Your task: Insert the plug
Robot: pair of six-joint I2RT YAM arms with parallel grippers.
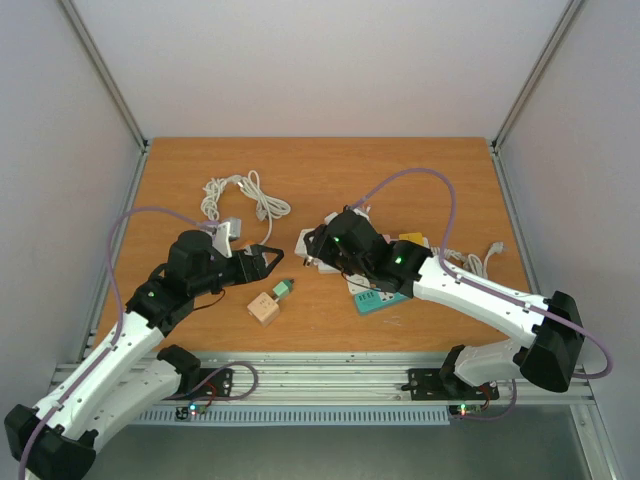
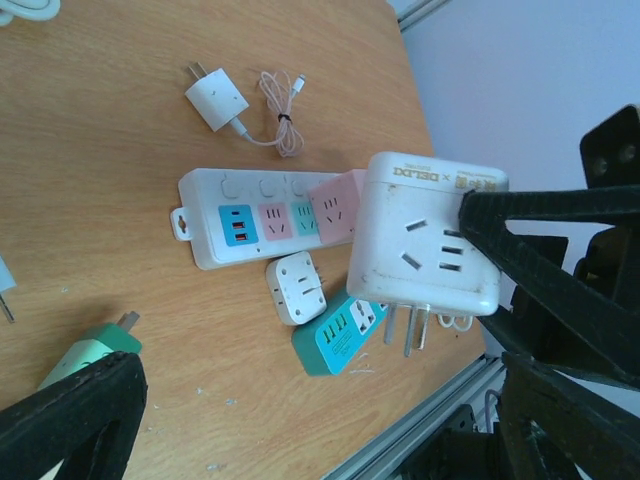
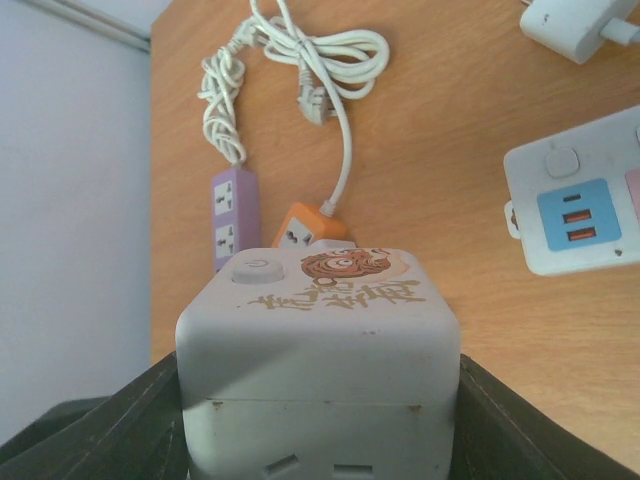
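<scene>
My right gripper [image 3: 320,405] is shut on a white cube adapter [image 3: 320,345] with a tiger print and a round button on top. The left wrist view shows this cube [image 2: 425,235] held above the table with its three metal prongs pointing down. Under and beside it lie a white power strip [image 2: 250,215] with pastel sockets and a teal strip [image 2: 335,340]. My left gripper [image 2: 320,395] is open and empty, just left of the cube. In the top view the two grippers, left [image 1: 272,263] and right [image 1: 322,245], face each other at mid-table.
A small white adapter [image 2: 297,287] lies by the teal strip. A white charger with a cable [image 2: 217,100] lies further off. A green plug [image 1: 283,290] rests against a beige cube adapter. A purple strip [image 3: 232,215], an orange socket [image 3: 308,228] and a white cable coil [image 1: 235,195] lie at the back left.
</scene>
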